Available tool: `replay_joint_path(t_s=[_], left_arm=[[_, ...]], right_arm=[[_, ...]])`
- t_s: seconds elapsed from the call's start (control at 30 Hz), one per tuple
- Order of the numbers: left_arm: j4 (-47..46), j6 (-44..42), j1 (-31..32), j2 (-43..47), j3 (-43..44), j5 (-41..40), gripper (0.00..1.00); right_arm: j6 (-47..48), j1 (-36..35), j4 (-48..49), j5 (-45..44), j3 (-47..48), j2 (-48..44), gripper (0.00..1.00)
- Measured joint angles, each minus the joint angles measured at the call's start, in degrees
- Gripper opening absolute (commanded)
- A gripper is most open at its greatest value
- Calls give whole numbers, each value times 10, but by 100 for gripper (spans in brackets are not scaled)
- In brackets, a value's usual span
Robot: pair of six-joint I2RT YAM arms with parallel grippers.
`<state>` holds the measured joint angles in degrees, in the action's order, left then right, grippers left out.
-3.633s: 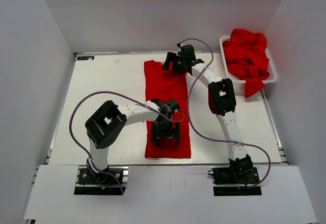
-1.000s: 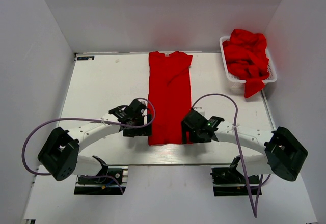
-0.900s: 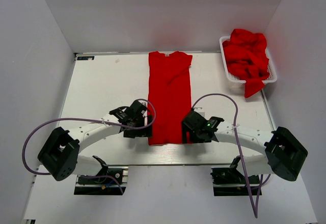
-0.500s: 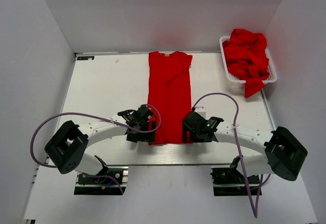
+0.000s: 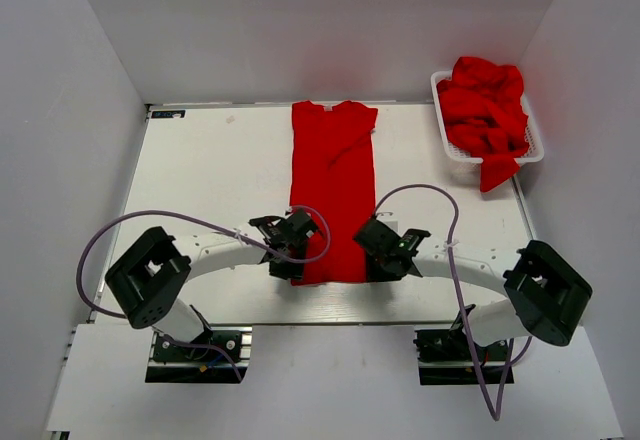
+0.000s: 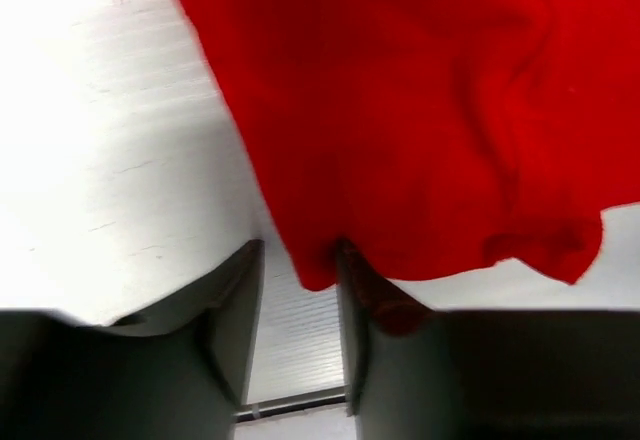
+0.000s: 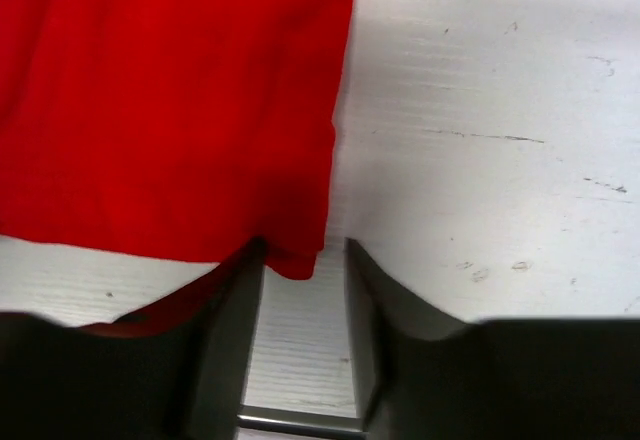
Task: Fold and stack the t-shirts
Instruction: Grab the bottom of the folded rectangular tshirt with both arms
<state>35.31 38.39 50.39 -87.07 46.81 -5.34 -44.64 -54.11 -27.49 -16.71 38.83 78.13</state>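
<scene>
One red t-shirt (image 5: 333,185) lies flat as a long narrow strip down the middle of the table, neck end far. My left gripper (image 5: 296,265) is at its near left corner. In the left wrist view the corner (image 6: 315,265) pokes between the fingers (image 6: 240,310) of my left gripper (image 6: 300,260), with a gap still showing. My right gripper (image 5: 373,263) is at the near right corner. Its jaws (image 7: 305,252) straddle that corner (image 7: 298,258), also with a gap. More red t-shirts (image 5: 485,110) are heaped in the basket.
The white mesh basket (image 5: 535,145) stands at the far right, one shirt hanging over its front rim. The table's near edge (image 5: 330,315) runs just behind both grippers. Bare white table lies left and right of the strip.
Both grippers have slid inward onto the shirt's near corners, the left one farther. Their jaws have narrowed from wide open around the corners.
</scene>
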Motion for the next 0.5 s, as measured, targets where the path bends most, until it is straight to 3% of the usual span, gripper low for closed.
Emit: replay_joint_path(t_s=[0.03,0.13,0.17,0.5], left_arm=[[-1,-1,3,-4,2,0,24],[-10,-2,13,-9,7,6,0],[-11,-4,16,-9,7,7,0],[-8,-5,28,34,3,14,0]], right_arm=[[3,0,1,2,1,5,31],[5,0,5,9,4,11,15],[7,0,8,13,4,11,0],[2,0,14,49,-5,-29,0]])
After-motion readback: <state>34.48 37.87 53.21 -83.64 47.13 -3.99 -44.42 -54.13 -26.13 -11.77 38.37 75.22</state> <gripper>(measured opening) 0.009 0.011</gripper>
